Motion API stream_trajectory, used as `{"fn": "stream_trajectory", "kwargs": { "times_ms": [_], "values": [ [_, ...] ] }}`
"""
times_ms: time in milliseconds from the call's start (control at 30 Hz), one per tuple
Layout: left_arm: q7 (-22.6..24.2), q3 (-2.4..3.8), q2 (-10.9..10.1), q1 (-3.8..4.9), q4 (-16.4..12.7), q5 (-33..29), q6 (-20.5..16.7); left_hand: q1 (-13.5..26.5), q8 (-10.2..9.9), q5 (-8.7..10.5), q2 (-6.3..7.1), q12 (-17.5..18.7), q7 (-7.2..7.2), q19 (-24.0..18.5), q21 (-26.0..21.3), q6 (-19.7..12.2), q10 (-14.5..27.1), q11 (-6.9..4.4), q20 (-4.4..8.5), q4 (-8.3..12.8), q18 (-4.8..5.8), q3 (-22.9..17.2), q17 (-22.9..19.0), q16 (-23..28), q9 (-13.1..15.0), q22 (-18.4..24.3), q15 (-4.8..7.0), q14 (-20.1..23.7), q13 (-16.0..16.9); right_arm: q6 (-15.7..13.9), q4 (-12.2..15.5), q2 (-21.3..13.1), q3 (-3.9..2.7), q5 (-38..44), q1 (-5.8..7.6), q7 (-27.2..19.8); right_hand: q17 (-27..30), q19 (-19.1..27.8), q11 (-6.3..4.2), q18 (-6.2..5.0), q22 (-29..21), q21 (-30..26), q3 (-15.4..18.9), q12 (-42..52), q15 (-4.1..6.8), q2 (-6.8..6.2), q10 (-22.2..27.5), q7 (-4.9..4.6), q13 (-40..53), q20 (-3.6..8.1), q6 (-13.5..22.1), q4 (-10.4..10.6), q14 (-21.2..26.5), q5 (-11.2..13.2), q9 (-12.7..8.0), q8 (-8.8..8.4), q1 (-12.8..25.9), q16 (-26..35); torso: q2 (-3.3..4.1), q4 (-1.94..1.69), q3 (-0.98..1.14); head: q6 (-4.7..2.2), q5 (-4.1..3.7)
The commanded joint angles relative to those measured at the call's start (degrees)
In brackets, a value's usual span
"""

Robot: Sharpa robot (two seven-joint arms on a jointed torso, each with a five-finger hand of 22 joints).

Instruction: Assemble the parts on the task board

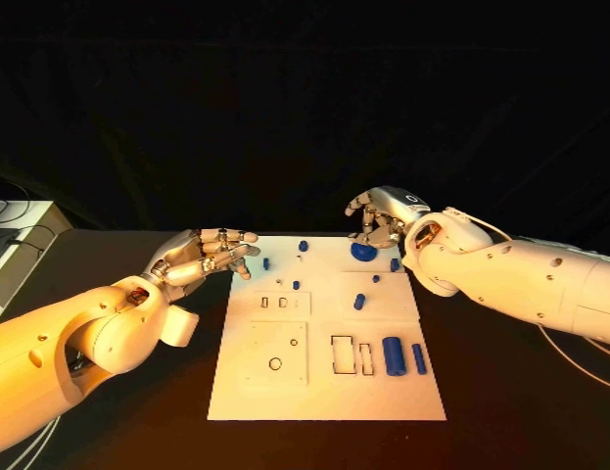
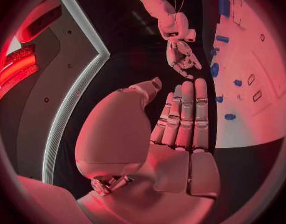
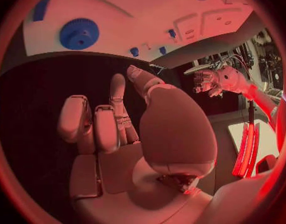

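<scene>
White task board [image 1: 249,392] on black desk [image 1: 502,392], blue parts scattered; left robot hand [image 1: 209,257] and right robot hand [image 1: 378,217] both empty, fingers apart, flanking its far end; step apparently pre-grasp, next calls for pinching the round gear [image 1: 364,252].

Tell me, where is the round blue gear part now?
In the head view the blue gear lies at the task board's far right corner, just beside the right hand.

task board [image 3: 149,25] cut off by circle rim; small blue parts [image 1: 297,285] too small to identify.
</scene>
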State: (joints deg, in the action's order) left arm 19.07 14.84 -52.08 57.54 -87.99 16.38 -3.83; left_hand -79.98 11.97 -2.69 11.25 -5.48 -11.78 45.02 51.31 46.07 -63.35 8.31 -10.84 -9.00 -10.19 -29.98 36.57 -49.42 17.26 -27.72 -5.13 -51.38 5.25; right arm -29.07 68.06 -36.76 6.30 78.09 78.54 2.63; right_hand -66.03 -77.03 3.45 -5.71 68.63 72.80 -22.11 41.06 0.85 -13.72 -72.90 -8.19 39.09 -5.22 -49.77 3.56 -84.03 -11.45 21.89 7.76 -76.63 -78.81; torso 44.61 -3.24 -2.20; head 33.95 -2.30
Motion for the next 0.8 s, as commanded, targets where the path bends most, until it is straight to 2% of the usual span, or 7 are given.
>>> {"fn": "stream_trajectory", "kwargs": {
  "times_ms": [33,133,200,333,433,667,800],
  "values": [
    [1.8,0.05,-0.1,-0.25,-0.4,-0.7,1.6,0.8,-0.2,-0.18,0.0,0.2,0.0,-0.3,-0.2,-0.3,0.3,0.05,-0.03,0.2,-0.22,0.0,-0.1,0.2,-0.1,0.1,0.09,0.2,0.0,7.5,1.0,-1.6,-0.01,-3.7,0.38,3.0,-8.6,-1.5,0.32,1.16,2.3,1.4,2.6,25.7,-0.29,0.9,-2.3,-0.66,24.7,-0.38,-0.7,2.8,-3.2,-0.4,0.3,0.94,-1.1,-4.7,-0.34,0.62,0.23,-0.07,-0.09],
    [1.7,0.05,-0.3,-0.57,-0.6,-0.7,1.7,0.8,-0.2,-0.18,0.0,0.2,-0.02,-0.3,-0.2,-0.3,0.3,0.06,-0.03,0.2,-0.22,0.0,-0.1,0.2,-0.1,0.1,0.1,0.2,0.0,9.4,1.2,-3.1,-0.02,-4.0,0.65,4.5,-14.2,-3.5,0.66,1.81,5.5,3.8,3.6,38.2,-0.66,0.91,-8.4,-0.87,38.2,-0.63,-1.1,4.9,-4.2,-1.2,0.5,2.09,-1.5,-7.6,-0.47,0.77,0.44,-0.02,-0.02],
    [1.6,0.05,-0.4,-0.72,-0.6,-0.7,1.7,0.8,-0.2,-0.18,0.02,0.2,-0.05,-0.3,-0.2,-0.3,0.3,0.07,-0.03,0.2,-0.23,0.0,-0.1,0.2,0.0,0.1,0.1,0.2,0.0,10.4,1.0,-3.7,-0.01,-4.1,0.74,5.6,-16.3,-4.4,0.8,2.11,6.9,4.9,3.7,41.4,-0.84,0.88,-10.5,-0.99,41.8,-0.75,-1.1,5.6,-4.5,-2.1,0.5,2.45,-1.6,-8.5,-0.5,0.8,0.52,-0.01,-0.02],
    [1.5,0.05,-0.5,-0.9,-0.6,-0.7,1.7,0.8,-0.2,-0.18,0.04,0.2,-0.13,-0.3,-0.1,-0.2,0.3,0.12,-0.03,0.3,-0.24,0.0,-0.1,0.2,0.0,0.1,0.1,0.1,0.0,12.2,0.0,-3.9,0.04,-4.2,0.83,7.3,-20.5,-5.8,1.01,2.65,9.4,6.9,4.4,45.6,-1.09,0.86,-13.8,-1.1,46.6,-0.99,-1.2,6.7,-5.3,-2.4,0.7,3.21,-1.6,-10.1,-0.53,0.89,0.63,0.09,-0.09],
    [1.4,0.05,-0.5,-0.97,-0.6,-0.7,1.7,0.8,-0.1,-0.18,0.03,0.2,-0.19,-0.2,-0.1,-0.1,0.4,0.16,-0.03,0.3,-0.26,0.0,-0.1,0.1,0.0,0.0,0.09,0.0,0.0,13.2,-1.1,-3.2,0.17,-4.0,0.83,8.3,-23.8,-7.6,1.19,3.39,12.5,9.5,5.3,48.8,-1.31,1.13,-16.9,-1.23,50.7,-1.18,-1.0,7.7,-5.9,-2.6,0.7,3.69,-1.6,-11.1,-0.5,0.98,0.65,-0.04,-0.15],
    [1.3,0.05,-0.3,-1.04,-0.5,-0.6,1.9,0.8,-0.1,-0.18,0.02,0.2,-0.21,-0.2,-0.1,-0.1,0.4,0.17,-0.03,0.3,-0.26,0.0,-0.1,0.1,0.0,0.0,0.09,-0.1,0.0,13.5,-3.6,-0.9,0.38,-3.7,0.67,9.2,-24.0,-8.9,1.54,3.92,14.7,11.4,6.1,48.9,-1.64,1.24,-17.1,-1.58,50.9,-1.45,0.2,8.4,-6.0,-2.7,0.5,3.55,-1.8,-11.2,-0.33,0.51,0.47,0.05,-0.83],
    [1.2,0.05,-0.3,-1.05,-0.5,-0.5,2.0,0.8,-0.1,-0.18,0.0,0.2,-0.24,-0.2,0.0,0.0,0.4,0.19,-0.03,0.4,-0.27,0.0,-0.2,0.1,0.0,0.0,0.09,-0.2,0.1,13.7,-5.2,0.6,0.53,-3.7,0.39,9.2,-24.0,-9.7,1.9,4.27,16.0,12.5,6.5,48.9,-1.95,1.36,-17.1,-1.99,50.9,-1.71,1.7,8.7,-6.0,-2.9,0.2,3.07,-2.2,-11.2,-0.29,0.49,0.4,0.18,-0.88]
  ]
}}
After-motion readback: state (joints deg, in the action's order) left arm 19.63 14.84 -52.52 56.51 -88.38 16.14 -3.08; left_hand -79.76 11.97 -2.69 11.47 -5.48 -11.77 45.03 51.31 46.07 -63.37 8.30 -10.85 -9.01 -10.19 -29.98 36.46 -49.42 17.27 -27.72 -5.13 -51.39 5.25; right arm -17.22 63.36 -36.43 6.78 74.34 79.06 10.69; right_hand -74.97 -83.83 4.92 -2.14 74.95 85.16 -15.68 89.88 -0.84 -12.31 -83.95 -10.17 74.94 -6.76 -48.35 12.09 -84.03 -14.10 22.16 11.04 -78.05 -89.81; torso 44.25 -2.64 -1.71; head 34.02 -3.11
